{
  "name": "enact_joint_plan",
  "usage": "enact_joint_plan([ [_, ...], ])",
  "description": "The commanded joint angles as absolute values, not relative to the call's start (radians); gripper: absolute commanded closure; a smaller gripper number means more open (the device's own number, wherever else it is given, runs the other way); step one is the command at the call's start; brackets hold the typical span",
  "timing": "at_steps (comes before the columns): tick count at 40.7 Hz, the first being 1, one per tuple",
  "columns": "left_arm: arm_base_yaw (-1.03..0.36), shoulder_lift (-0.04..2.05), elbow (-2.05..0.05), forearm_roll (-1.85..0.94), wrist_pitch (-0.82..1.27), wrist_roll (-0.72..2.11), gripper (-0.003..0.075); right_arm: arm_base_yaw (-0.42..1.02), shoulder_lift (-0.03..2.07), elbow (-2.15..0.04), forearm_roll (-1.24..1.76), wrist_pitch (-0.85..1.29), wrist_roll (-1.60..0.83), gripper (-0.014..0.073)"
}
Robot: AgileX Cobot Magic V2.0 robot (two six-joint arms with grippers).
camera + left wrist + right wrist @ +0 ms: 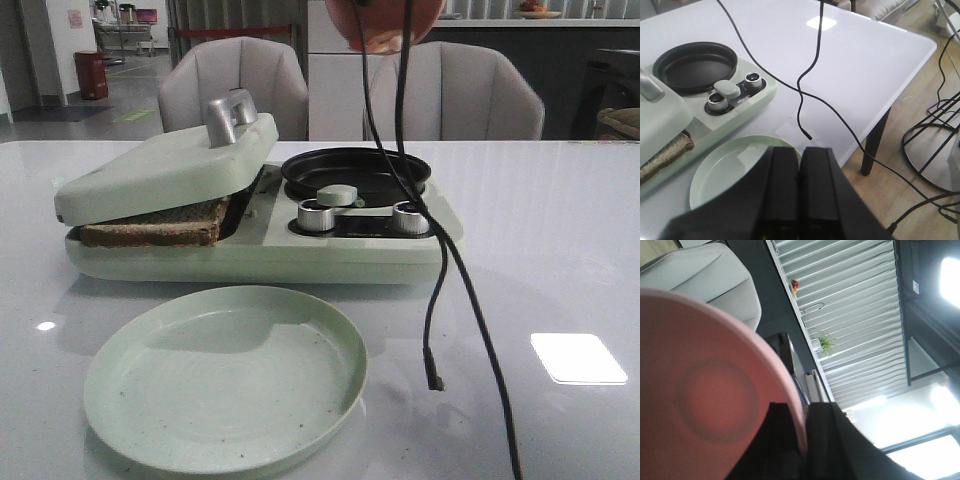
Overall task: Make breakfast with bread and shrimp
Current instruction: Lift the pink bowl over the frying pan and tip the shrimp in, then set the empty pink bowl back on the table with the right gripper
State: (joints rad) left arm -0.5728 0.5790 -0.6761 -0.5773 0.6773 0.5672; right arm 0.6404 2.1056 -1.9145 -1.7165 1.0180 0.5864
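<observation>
Pale mint-green breakfast maker (350, 255) with a black round pan (355, 172), silver knobs (318, 215) and a silver lid handle (228, 115); bread (150, 233) under the lid shows dark brown crust; plate (225, 380) pale green with fine dark specks; table (560, 250) glossy white; cables (440, 260) black; pink bowl (700, 385) with a faint darker ring on its base; gripper fingers (782, 190) black; chairs (235, 85) light grey

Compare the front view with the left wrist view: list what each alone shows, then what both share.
Front view only: the pink bowl overhead, the chairs behind the table.

Left wrist view only: the left gripper, shut and empty, the table edge and wooden floor.

Both: the breakfast maker with bread under its lid, black pan, green plate, dangling cables.
</observation>
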Motion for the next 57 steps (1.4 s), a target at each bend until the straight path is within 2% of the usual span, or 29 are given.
enact_joint_plan([
  [1, -0.578, 0.580, -0.703, -0.602, 0.609, 0.570, 0.0620, 0.639, 2.026, -1.983, -1.812, 1.046, 0.539, 0.0548],
  [8, -0.578, 0.580, -0.703, -0.589, 0.605, 0.570, 0.0620, 0.639, 2.026, -2.041, -1.812, 1.036, 0.512, 0.0548],
  [24, -0.578, 0.580, -0.703, -0.589, 0.605, 0.570, 0.0620, 0.639, 2.108, -2.028, -1.811, 1.035, 0.514, 0.0548],
  [33, -0.578, 0.580, -0.703, -0.587, 0.605, 0.570, 0.0620, 0.639, 2.077, -2.028, -1.762, 1.044, 0.602, 0.0548],
  [45, -0.578, 0.580, -0.703, -0.587, 0.605, 0.570, 0.0620, 0.603, 1.868, -2.020, -1.261, 1.096, 0.515, 0.0548],
  [51, -0.578, 0.580, -0.703, -0.587, 0.611, 0.570, 0.0620, 0.499, 1.735, -1.915, -0.954, 1.092, 0.442, 0.0548],
  [57, -0.578, 0.580, -0.703, -0.587, 0.611, 0.570, 0.0620, 0.338, 1.600, -1.686, -0.729, 1.025, 0.384, 0.0548],
])
